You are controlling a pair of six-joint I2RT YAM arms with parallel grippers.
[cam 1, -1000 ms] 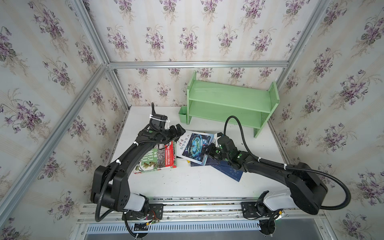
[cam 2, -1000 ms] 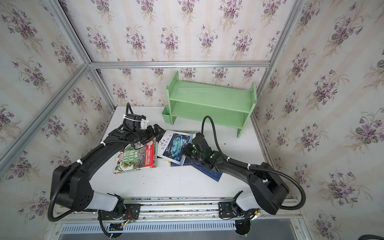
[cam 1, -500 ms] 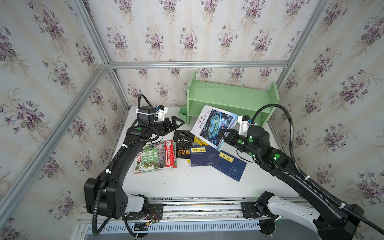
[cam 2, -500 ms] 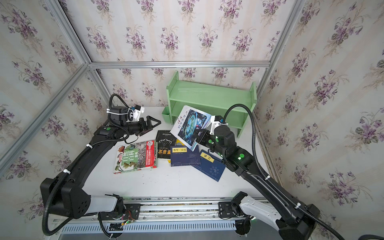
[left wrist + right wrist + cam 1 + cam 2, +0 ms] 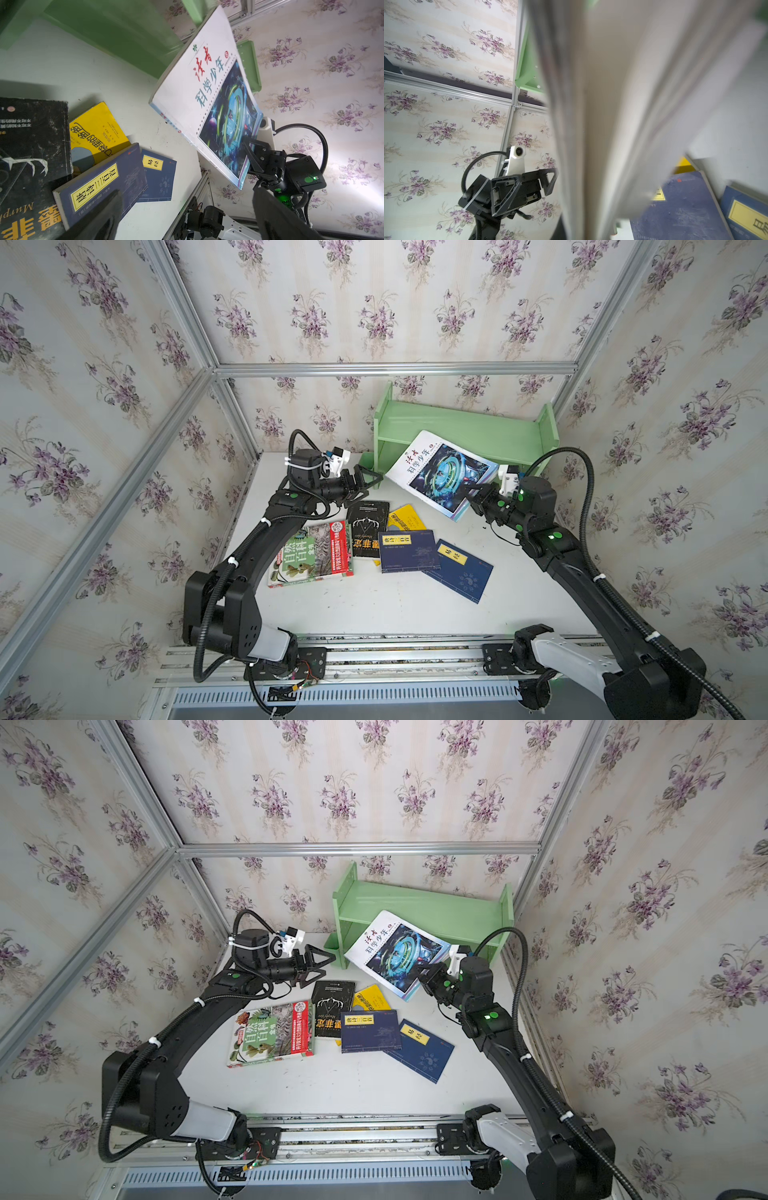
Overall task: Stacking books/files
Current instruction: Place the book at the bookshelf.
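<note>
The white book [image 5: 442,472] is clamped at its lower-right corner by the right gripper [image 5: 473,498]. Its long axis is slanted up-left, toward the spread-jawed, empty left gripper [image 5: 369,480].

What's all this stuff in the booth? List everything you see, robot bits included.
table: one, white, centre
shelf: one, pale green, table's back
white book: one, white with teal ring, held tilted before the shelf
green book: one, green with red band, flat on table
black book: one, gold characters, beside the green book
yellow book: one, yellow, partly covered
wide-label navy book: one, navy, overlapping the yellow book
small-label navy book: one, navy, corner under the other navy
left gripper: one, black, open, empty
right gripper: one, black, shut on white book
</note>
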